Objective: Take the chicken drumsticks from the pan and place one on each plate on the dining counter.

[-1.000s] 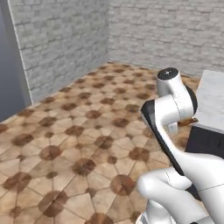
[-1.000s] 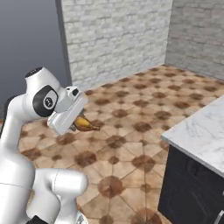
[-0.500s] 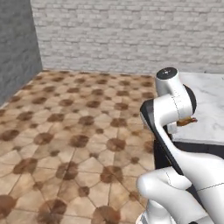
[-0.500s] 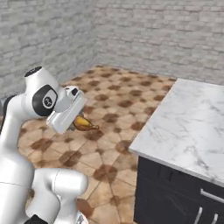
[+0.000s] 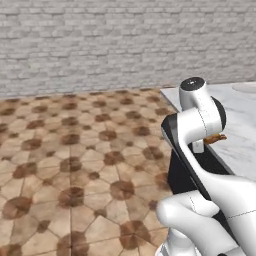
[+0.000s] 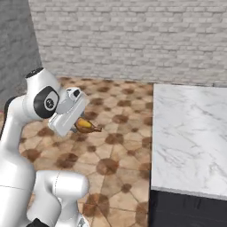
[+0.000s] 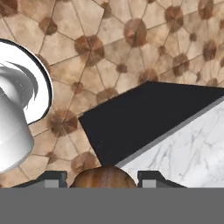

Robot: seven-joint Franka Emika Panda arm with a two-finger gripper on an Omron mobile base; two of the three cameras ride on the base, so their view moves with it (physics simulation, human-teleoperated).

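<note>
Up by the arm's folded elbow, the claw (image 6: 79, 125) is clamped on a chicken drumstick (image 6: 87, 127), and the meat pokes out sideways, golden at the thick end and browner toward the tip. From the left base view the same drumstick (image 5: 215, 138) peeks out past the white wrist, hanging just over the near edge of the marble surface (image 5: 240, 135). From the right base view it sits above the patterned tile floor (image 6: 115, 146), off the left edge of the surface (image 6: 190, 137) and well apart from it. Down the hand view, the drumstick (image 7: 103, 177) shows as a rounded reddish-brown lump pinched between the two dark fingertips (image 7: 51, 178), one on each side, both touching it. Beyond it, a corner of the white, grey-veined surface (image 7: 192, 153) runs in from the right, with its dark base (image 7: 144, 118) dropping to the floor. Behind everything, a pale grey brick wall (image 6: 133, 40) spans the room. At the far right edge of the left base view, a faint round pale shape (image 5: 245, 87) lies on the marble, too indistinct to name.
</note>
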